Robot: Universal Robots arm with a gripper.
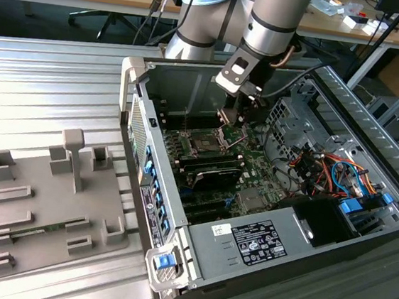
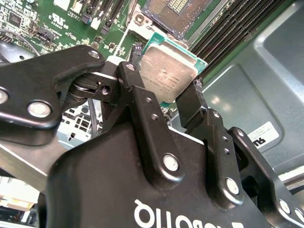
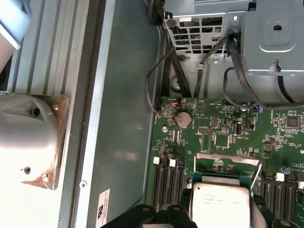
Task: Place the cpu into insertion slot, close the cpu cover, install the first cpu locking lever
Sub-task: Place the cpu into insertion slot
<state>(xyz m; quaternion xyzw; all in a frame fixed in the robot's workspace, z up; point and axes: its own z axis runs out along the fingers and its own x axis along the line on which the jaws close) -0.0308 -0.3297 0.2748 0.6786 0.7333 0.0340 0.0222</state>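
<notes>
None of the three steps looks finished from here; the cpu point(image 2: 168, 66) is clamped by its edges between the fingers of the claw point(image 2: 164, 83), held just off the slot point(image 2: 178, 9) and not in it; the slot lies bare, its contacts showing; the cover point(image 3: 228, 158) stands raised beyond the chip in the first wrist view, so closing it is not yet done, and I judge the lever step is likewise undone; the arm point(image 1: 274, 14) comes in over the far wall of the open case point(image 1: 297, 238), which lies on its side on the ribbed desk point(image 1: 49, 84); its wrist bends down, the claw pointing at the board point(image 3: 213, 137).
</notes>
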